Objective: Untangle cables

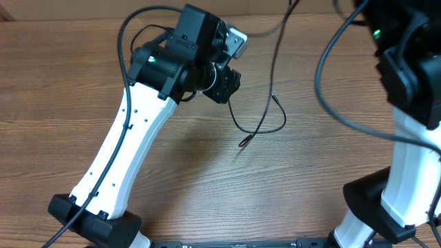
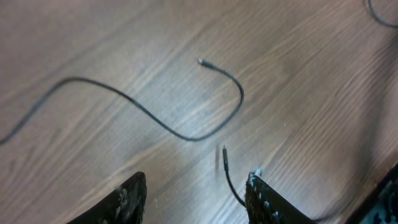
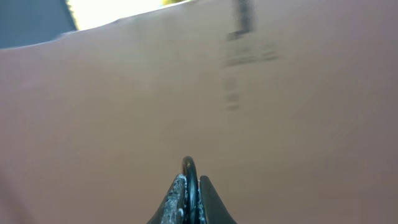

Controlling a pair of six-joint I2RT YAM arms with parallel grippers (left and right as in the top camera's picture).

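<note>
Low in the middle, the right gripper point(image 3: 190, 186) has its jaws pressed together on a thin black cable point(image 3: 189, 163) that loops up just above the tips, and behind it a blurred brown surface point(image 3: 124, 112) fills the view under a bright strip point(image 3: 118, 9) at the top edge.
</note>
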